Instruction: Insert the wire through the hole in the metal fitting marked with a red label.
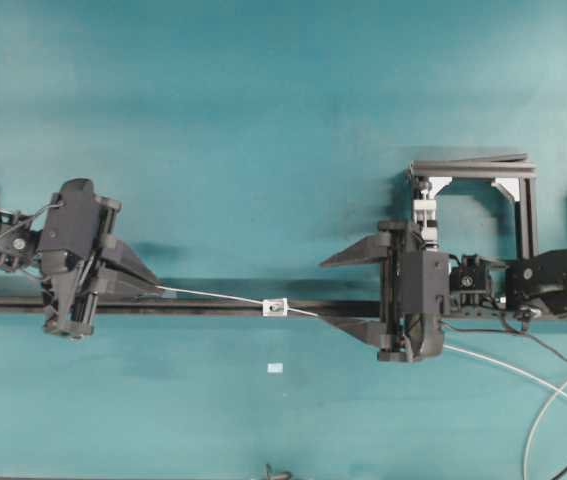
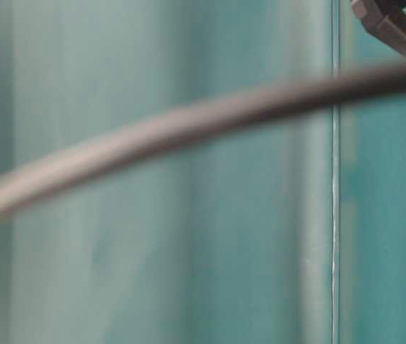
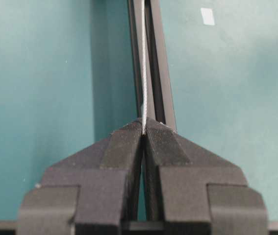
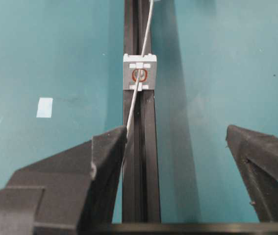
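Note:
The thin whitish wire (image 1: pixel 213 297) leaves my shut left gripper (image 1: pixel 158 290) and slants right along the black rail. In the left wrist view the fingertips (image 3: pixel 154 132) pinch the wire (image 3: pixel 143 73) at their very tip. The small silvery metal fitting (image 4: pixel 139 72) sits on the rail, with a red ring round its hole (image 4: pixel 139 75). The wire (image 4: pixel 133 107) comes out of that hole, and it runs on past the inner edge of one finger (image 4: pixel 110 147) of my right gripper (image 4: pixel 175 132). The right gripper (image 1: pixel 341 297) is open wide astride the rail, holding nothing.
The black rail (image 1: pixel 213 306) crosses the table from left to right. A dark metal frame (image 1: pixel 523 200) with a white clamp block (image 1: pixel 425 210) stands at the back right. A pale tag (image 1: pixel 275 369) lies in front of the rail. White cables (image 1: pixel 543 400) curl at the lower right.

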